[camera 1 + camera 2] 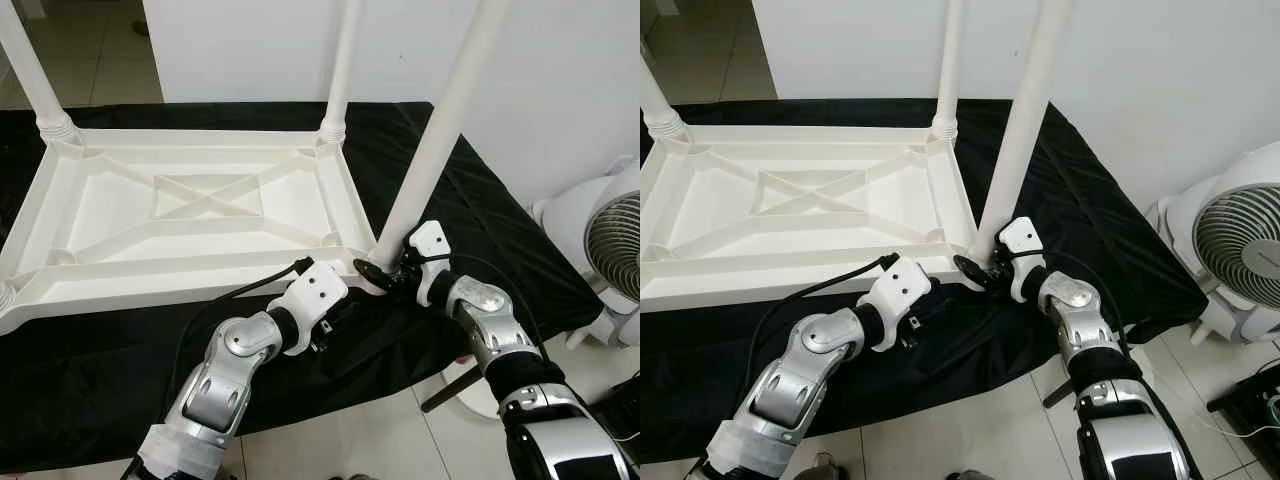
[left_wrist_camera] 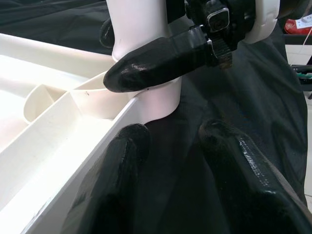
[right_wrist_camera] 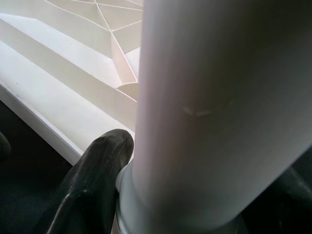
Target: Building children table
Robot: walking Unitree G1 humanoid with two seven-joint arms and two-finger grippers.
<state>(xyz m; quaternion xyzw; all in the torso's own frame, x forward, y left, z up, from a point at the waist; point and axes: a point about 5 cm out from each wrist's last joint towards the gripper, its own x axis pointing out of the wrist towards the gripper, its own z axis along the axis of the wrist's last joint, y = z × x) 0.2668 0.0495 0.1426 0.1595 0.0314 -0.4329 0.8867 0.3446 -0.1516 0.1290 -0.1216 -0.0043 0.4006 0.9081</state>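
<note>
A white plastic table top [image 1: 190, 215] lies upside down on a black cloth. Two white legs stand upright in its far corners, one on the left [image 1: 30, 75] and one on the right [image 1: 340, 70]. A third leg [image 1: 440, 130] stands tilted in the near right corner socket. My right gripper [image 1: 385, 270] is shut on the base of this leg, and one black finger [image 3: 97, 170] presses against it. My left gripper [image 2: 170, 141] is open just in front of that corner, low over the cloth, with one finger [image 2: 117, 165] against the table's rim.
The black cloth [image 1: 480, 210] covers a low surface that ends close to my body, with tiled floor [image 1: 350, 440] below. A white fan [image 1: 615, 250] stands on the right. A white wall [image 1: 560, 80] rises behind the table.
</note>
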